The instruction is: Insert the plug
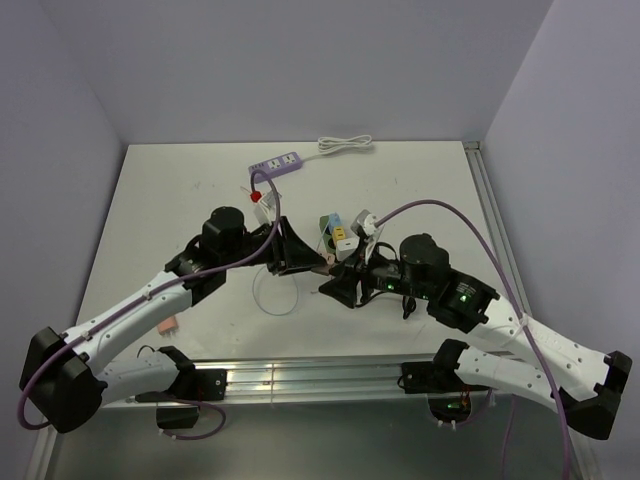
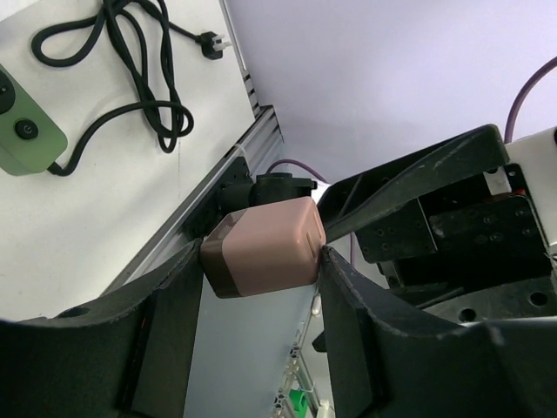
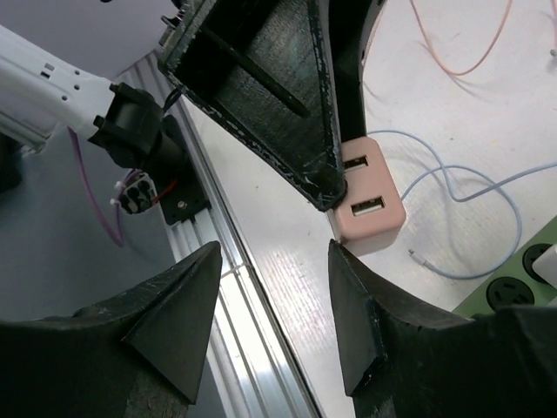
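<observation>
The plug is a pink cube adapter (image 2: 265, 246) with a brown end, and my left gripper (image 2: 261, 254) is shut on it, holding it above the table. Two USB ports show on the plug's (image 3: 370, 205) face in the right wrist view, where a left finger (image 3: 287, 96) presses on its side. My right gripper (image 3: 274, 252) is open with nothing between its fingers; its right fingertip sits just beside the plug. From above, both grippers (image 1: 310, 258) (image 1: 337, 284) meet at the table's middle. A green power strip (image 1: 335, 232) lies just behind them.
A purple power strip (image 1: 277, 162) with a coiled white cord (image 1: 345, 145) lies at the back. A black cord (image 2: 130, 52) runs from the green strip (image 2: 22, 122). A thin white cable (image 3: 461, 187) and an orange cable (image 3: 461, 52) loop on the table. An aluminium rail (image 1: 310, 378) lines the near edge.
</observation>
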`<state>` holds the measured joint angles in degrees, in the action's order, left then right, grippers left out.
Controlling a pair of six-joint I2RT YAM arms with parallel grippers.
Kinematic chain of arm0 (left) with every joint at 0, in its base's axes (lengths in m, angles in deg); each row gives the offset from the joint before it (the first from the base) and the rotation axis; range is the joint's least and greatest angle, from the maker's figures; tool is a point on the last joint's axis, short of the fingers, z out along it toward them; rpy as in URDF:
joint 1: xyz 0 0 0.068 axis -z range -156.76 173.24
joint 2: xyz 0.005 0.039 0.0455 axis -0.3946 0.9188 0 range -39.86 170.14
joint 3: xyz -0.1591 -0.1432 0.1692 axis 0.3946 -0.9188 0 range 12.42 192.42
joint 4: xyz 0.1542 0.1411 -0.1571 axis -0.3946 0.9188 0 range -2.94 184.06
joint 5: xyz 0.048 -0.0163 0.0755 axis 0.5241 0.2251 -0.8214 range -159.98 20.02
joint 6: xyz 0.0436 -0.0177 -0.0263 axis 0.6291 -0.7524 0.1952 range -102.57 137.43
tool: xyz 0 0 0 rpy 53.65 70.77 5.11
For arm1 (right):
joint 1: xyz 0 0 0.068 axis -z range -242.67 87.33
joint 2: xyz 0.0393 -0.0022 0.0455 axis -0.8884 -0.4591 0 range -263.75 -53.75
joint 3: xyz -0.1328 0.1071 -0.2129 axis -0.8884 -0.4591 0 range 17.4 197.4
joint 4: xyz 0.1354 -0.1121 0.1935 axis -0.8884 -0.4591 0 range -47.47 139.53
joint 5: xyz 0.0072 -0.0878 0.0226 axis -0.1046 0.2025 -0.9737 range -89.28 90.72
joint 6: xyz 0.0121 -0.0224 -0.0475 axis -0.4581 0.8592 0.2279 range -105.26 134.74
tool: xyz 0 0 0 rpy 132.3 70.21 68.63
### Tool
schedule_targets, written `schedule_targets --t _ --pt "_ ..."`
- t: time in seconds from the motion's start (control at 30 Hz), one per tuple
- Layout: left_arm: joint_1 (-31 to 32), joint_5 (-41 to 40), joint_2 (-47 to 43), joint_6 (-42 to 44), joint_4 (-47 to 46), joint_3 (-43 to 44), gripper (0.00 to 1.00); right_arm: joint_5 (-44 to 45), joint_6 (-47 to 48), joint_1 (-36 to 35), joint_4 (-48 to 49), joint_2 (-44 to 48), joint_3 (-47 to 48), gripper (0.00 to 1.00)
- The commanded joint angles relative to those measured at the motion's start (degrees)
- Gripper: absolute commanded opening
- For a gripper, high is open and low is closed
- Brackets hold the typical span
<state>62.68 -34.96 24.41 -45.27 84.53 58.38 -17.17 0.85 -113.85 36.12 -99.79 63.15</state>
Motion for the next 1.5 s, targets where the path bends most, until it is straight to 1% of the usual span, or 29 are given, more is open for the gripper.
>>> schedule_targets --t 0.0,0.13,0.33,0.5,0.6,0.7,0.73,0.77,0.8,0.83,0.87,0.9,0.93,0.97,1.0,1.03,1.07,1.1,1.13,1.2,1.23,1.27,1.3,1.37,1.4,1.47 --pt "0.5 3.5 -3.1 0.1 -1.2 0.6 0.01 7.8 3.0 -0.4 1.5 0.9 0.6 0.6" --pt "0.5 3.5 -3.8 0.8 0.2 0.8 0.01 11.3 3.5 -0.5 -1.9 1.9 0.8 0.6" --pt "0.6 4.8 -3.8 -0.8 -2.5 0.2 0.01 11.0 3.2 -0.5 -0.2 2.1 0.5 0.6" --pt "0.6 5.1 -4.4 -1.0 -2.6 -0.2 0.01 8.1 2.9 -0.5 3.6 0.4 0.2 0.59" --pt "0.6 5.3 -4.7 -1.3 -3.1 -0.4 0.01 5.7 2.5 -0.5 4.6 -1.0 0.4 0.56" --pt "0.7 6.2 -4.6 -2.3 -4.9 -1.1 0.01 3.8 2.0 -0.5 7.0 -1.5 -0.5 0.45" --pt "0.7 6.5 -4.6 -2.3 -5.3 -1.3 0.01 3.3 1.9 -0.4 7.0 -1.8 -0.5 0.3" --pt "0.6 6.5 -4.6 -2.3 -5.5 -1.2 0.02 3.0 1.7 -0.5 7.1 -1.8 -0.6 0.2" --pt "0.7 6.5 -4.7 -2.1 -5.6 -1.3 0.04 2.3 1.6 -0.5 7.2 -1.8 -0.8 0.0" --pt "0.6 6.5 -4.8 -1.6 -5.7 -1.4 0.08 2.2 1.3 -0.5 6.8 -1.6 -0.9 0.0" --pt "0.6 6.5 -4.9 -1.2 -5.8 -1.5 0.15 2.2 0.6 -0.4 6.8 -1.4 -1.2 0.0" --pt "0.6 6.1 -5.1 0.6 -5.5 -1.5 0.24 2.7 0.2 -0.4 6.8 -1.0 -1.6 0.0" --pt "0.7 5.7 -5.4 1.9 -4.7 -1.3 0.28 2.9 -0.4 -0.4 6.6 -0.2 -1.7 0.0" --pt "0.7 5.2 -5.9 3.3 -3.2 -1.0 0.32 3.2 -1.5 -0.4 6.3 0.2 -1.8 0.0" --pt "0.7 4.3 -6.3 6.8 0.1 -0.7 0.38 3.6 -2.1 -0.4 5.2 0.7 -1.4 0.0" --pt "0.6 -0.3 -7.3 8.7 2.8 0.5 0.41 4.3 -2.7 -0.5 4.1 1.5 -1.1 0.0" --pt "0.6 -3.3 -8.0 10.5 6.5 1.3 0.43 4.6 -3.6 -0.4 3.4 1.8 -0.8 0.0" --pt "0.6 -5.6 -8.9 13.0 9.8 1.6 0.48 4.7 -3.9 -0.5 1.6 2.2 -0.5 0.0" --pt "0.6 -10.0 -11.2 13.9 10.2 1.2 0.49 5.1 -4.4 -0.5 0.8 3.0 -0.5 0.0" --pt "0.7 -15.0 -14.0 17.0 10.7 -0.5 0.51 6.0 -4.9 -0.5 -1.5 3.4 -0.1 0.0" --pt "0.6 -16.9 -16.7 17.5 11.3 -1.2 0.52 6.5 -5.0 -0.5 -2.5 3.2 0.4 0.0" --pt "0.6 -20.3 -18.0 18.3 11.4 -1.7 0.52 7.6 -5.2 -0.5 -3.4 3.1 0.8 0.0" --pt "0.7 -21.6 -19.3 19.8 11.0 -3.1 0.53 8.3 -5.6 -0.5 -4.8 2.8 1.5 0.0" --pt "0.7 -22.5 -22.3 20.6 9.7 -4.3 0.54 9.0 -6.3 -0.5 -5.9 2.2 2.4 0.0" --pt "0.6 -21.5 -23.5 21.8 8.3 -6.0 0.57 8.8 -6.5 -0.5 -6.3 2.0 2.8 0.0" --pt "0.6 -18.4 -25.9 22.4 3.1 -7.9 0.57 8.1 -7.5 -0.4 -5.9 1.8 3.2 0.0"
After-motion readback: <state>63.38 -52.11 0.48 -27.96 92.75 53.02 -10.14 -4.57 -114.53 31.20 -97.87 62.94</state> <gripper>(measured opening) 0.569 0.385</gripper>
